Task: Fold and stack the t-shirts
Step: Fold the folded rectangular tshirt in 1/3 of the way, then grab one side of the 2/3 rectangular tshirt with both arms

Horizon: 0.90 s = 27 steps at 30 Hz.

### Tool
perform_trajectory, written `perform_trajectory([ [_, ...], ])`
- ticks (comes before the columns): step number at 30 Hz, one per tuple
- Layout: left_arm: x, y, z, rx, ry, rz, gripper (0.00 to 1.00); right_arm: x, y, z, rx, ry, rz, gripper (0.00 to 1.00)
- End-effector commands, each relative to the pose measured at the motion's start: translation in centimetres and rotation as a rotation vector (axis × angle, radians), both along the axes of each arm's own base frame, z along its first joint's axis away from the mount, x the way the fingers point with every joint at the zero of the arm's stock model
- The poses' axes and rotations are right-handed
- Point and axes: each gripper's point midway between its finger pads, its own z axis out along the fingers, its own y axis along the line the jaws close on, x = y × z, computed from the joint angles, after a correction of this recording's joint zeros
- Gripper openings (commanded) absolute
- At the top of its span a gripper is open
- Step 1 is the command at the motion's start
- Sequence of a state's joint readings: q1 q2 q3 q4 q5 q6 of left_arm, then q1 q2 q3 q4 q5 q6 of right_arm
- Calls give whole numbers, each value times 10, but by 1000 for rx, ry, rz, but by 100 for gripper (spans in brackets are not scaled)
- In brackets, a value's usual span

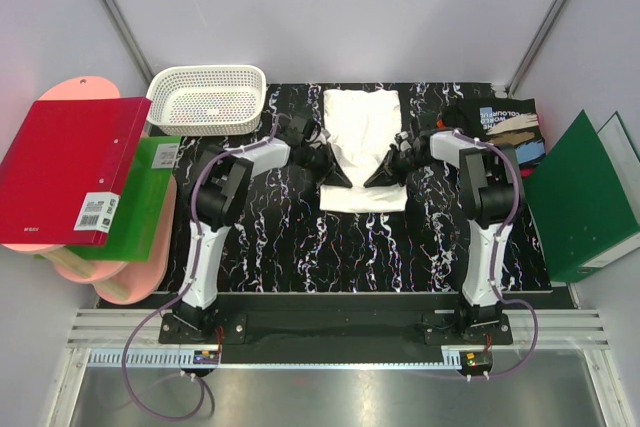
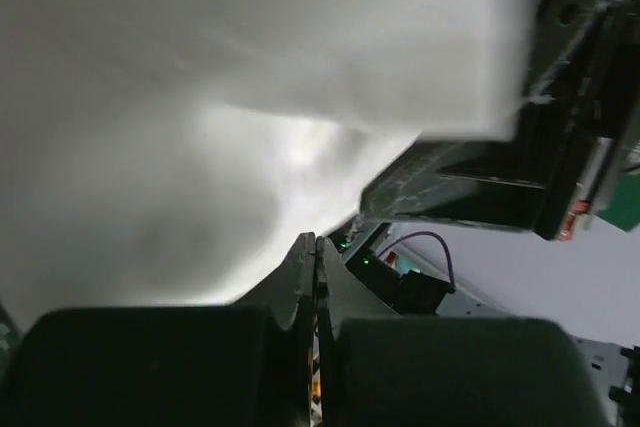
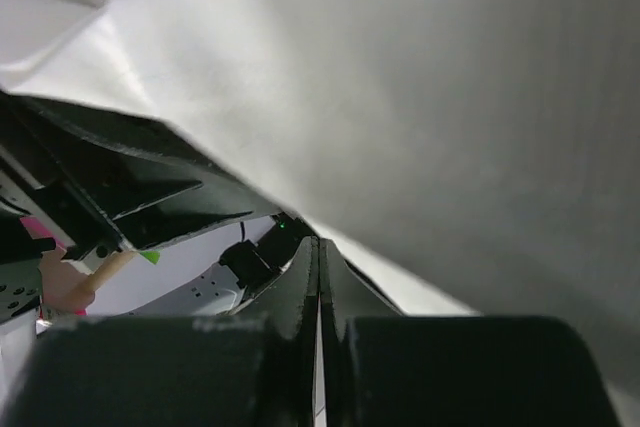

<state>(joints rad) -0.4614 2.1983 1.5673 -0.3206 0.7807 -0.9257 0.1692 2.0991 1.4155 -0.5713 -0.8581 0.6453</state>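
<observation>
A white t-shirt (image 1: 362, 137) lies folded into a long strip at the middle of the black marbled table. My left gripper (image 1: 343, 180) and my right gripper (image 1: 376, 180) are moving over its middle, tips pointing toward each other over the near part of the shirt. In the left wrist view the jaws (image 2: 316, 247) are pressed together with white cloth (image 2: 200, 97) filling the frame. In the right wrist view the jaws (image 3: 319, 247) are pressed together above white cloth (image 3: 420, 97). A black t-shirt with print (image 1: 505, 122) lies folded at the back right.
A white lattice basket (image 1: 208, 99) stands at the back left. A red binder (image 1: 70, 172) and a green binder (image 1: 140, 197) lie on pink boards at the left. Another green binder (image 1: 585, 197) lies at the right edge.
</observation>
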Motion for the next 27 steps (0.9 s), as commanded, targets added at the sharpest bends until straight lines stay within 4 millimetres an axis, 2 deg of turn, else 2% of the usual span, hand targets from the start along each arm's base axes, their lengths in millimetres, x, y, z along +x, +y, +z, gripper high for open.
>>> perform_trajectory([
  [1, 30, -8, 3, -51, -31, 25, 0, 26, 2, 6, 11, -51, -7, 0],
  [6, 63, -7, 9, -67, -85, 90, 0, 49, -3, -6, -67, -78, -50, 0],
  [9, 72, 5, 15, -76, -100, 112, 0, 55, -7, -7, -103, -97, -65, 0],
  [11, 80, 20, 18, -65, -109, 143, 0, 56, -15, -11, -148, -109, -81, 0],
  [14, 80, 46, 12, -37, -100, 177, 0, 58, -35, -13, -229, -128, -130, 0],
  [17, 69, 61, 27, -49, -127, 170, 0, 52, -57, -1, -296, -171, -165, 0],
  [18, 58, 66, 42, -49, -160, 160, 16, 53, -63, 25, -310, -245, -179, 0],
  [19, 51, 69, 49, -47, -173, 156, 35, 51, -70, 36, -337, -285, -186, 6],
  [20, 44, 72, 55, -40, -189, 159, 56, 44, -82, 35, -382, -282, -210, 9],
  [21, 29, 79, 65, -30, -209, 161, 87, 39, -88, 57, -382, -330, -229, 15],
  [22, 21, 83, 68, -20, -219, 166, 99, 34, -94, 63, -384, -335, -241, 26],
  [23, 9, 90, 58, 12, -212, 171, 99, 21, -105, 66, -387, -322, -267, 42],
  [24, 2, 93, 69, 14, -246, 177, 99, 14, -109, 67, -383, -313, -274, 44],
  [25, -4, 96, 68, 22, -247, 180, 99, 8, -112, 66, -379, -304, -282, 52],
  [26, -14, 100, 56, 38, -219, 182, 99, -6, -113, 60, -376, -274, -279, 57],
  [27, -19, 101, 57, 40, -227, 182, 99, -13, -113, 56, -369, -259, -274, 58],
])
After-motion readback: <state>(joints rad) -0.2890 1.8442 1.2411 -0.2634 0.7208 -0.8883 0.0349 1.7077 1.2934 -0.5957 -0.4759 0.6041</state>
